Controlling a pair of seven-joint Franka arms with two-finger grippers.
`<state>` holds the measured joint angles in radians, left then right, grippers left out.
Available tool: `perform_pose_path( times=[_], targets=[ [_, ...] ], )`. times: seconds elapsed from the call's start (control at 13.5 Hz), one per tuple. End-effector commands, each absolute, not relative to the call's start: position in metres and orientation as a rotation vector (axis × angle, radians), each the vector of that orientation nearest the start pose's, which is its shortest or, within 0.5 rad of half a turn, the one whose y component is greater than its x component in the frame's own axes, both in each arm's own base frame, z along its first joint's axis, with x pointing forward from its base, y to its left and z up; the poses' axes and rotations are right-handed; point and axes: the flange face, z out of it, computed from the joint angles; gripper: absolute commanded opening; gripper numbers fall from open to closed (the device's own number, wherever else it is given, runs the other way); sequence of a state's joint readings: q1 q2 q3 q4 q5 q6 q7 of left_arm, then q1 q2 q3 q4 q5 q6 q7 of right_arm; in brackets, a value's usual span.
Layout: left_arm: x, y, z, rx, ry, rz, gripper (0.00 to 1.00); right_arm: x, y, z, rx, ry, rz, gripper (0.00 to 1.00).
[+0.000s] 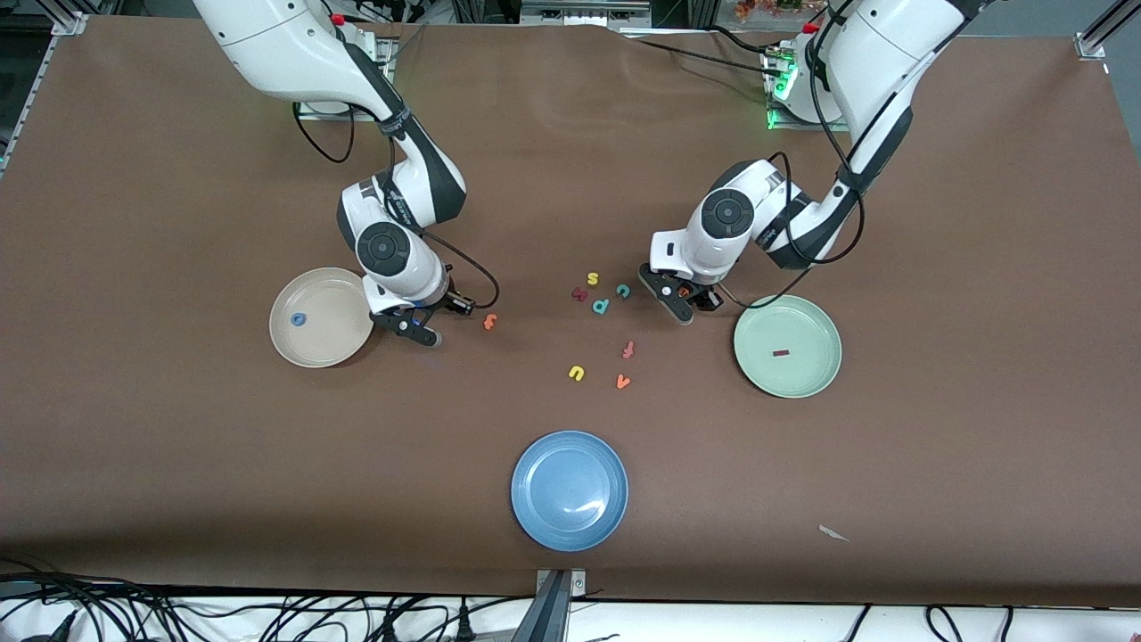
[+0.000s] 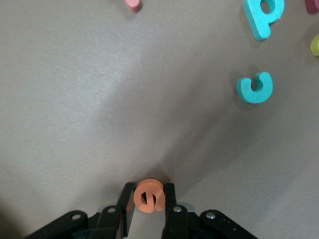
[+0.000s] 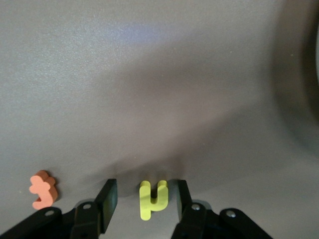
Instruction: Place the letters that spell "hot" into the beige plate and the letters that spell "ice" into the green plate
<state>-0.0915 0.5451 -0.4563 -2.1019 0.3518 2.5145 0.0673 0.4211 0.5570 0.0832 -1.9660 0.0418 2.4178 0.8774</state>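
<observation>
My left gripper (image 1: 685,301) is down at the table beside the green plate (image 1: 807,379). Its two fingers press the sides of the orange e (image 2: 149,195). A dark red i (image 1: 782,354) lies in that plate. The teal c (image 2: 255,88) lies on the table close by. My right gripper (image 1: 419,326) stands open, low beside the beige plate (image 1: 332,349), with the yellow h (image 3: 152,198) between its fingers and a gap on each side. The orange t (image 3: 44,189) lies just next to it. A blue o (image 1: 298,318) rests in the beige plate.
A teal p (image 1: 601,306), a yellow s (image 1: 592,280) and a dark red letter (image 1: 579,293) lie mid-table. A pinkish f (image 1: 627,349), a yellow u (image 1: 577,373) and an orange v (image 1: 623,382) lie nearer the camera. A blue plate (image 1: 570,489) sits nearest the camera.
</observation>
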Motion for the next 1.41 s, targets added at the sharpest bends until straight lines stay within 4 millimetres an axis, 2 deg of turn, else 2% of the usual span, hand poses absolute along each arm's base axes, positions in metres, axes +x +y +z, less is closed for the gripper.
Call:
perform_pose_path(
  times=[0.0,0.15,0.3,0.45,0.52,0.67,0.74,0.89,1.04,1.11,1.19,1.26,1.34],
  targets=[
    [0.492,-0.300,0.186,-2.858,1.301,0.035,0.17,0.522,0.290,0.175,-3.073,0.668,0.208,0.53],
    [0.501,-0.302,0.198,-2.859,1.294,-0.006,0.17,0.520,0.289,0.175,-3.068,0.670,0.199,0.53],
    [0.517,-0.293,0.223,-2.830,1.269,-0.003,0.17,0.519,0.288,0.173,-3.068,0.668,0.196,0.50],
    [0.537,-0.282,0.243,-2.770,1.301,0.064,0.17,0.518,0.288,0.172,-3.067,0.671,0.196,0.31],
    [0.551,-0.261,0.248,-2.748,1.329,0.092,0.17,0.518,0.288,0.173,-3.067,0.671,0.196,0.26],
    [0.573,-0.206,0.244,-2.733,1.381,0.114,0.17,0.518,0.288,0.173,-3.067,0.671,0.196,0.18],
    [0.577,-0.192,0.238,-2.724,1.414,0.132,0.17,0.519,0.288,0.174,-3.068,0.673,0.196,0.14],
    [0.582,-0.164,0.218,-2.762,1.386,0.180,0.19,0.522,0.289,0.186,-3.061,0.667,0.178,0.14],
    [0.579,-0.160,0.206,-2.775,1.383,0.213,0.20,0.531,0.279,0.220,-3.081,0.684,0.211,0.14],
    [0.577,-0.162,0.205,-2.770,1.394,0.214,0.45,0.542,0.265,0.243,-3.097,0.708,0.235,0.14],
    [0.577,-0.166,0.208,-2.760,1.402,0.207,0.99,0.550,0.253,0.263,-3.115,0.723,0.271,0.14],
    [0.577,-0.169,0.213,-2.755,1.408,0.201,1.00,0.559,0.234,0.277,-3.139,0.707,0.312,0.14],
    [0.577,-0.174,0.220,-2.752,1.407,0.184,1.00,0.566,0.211,0.282,-3.160,0.665,0.343,0.14]
  ],
)
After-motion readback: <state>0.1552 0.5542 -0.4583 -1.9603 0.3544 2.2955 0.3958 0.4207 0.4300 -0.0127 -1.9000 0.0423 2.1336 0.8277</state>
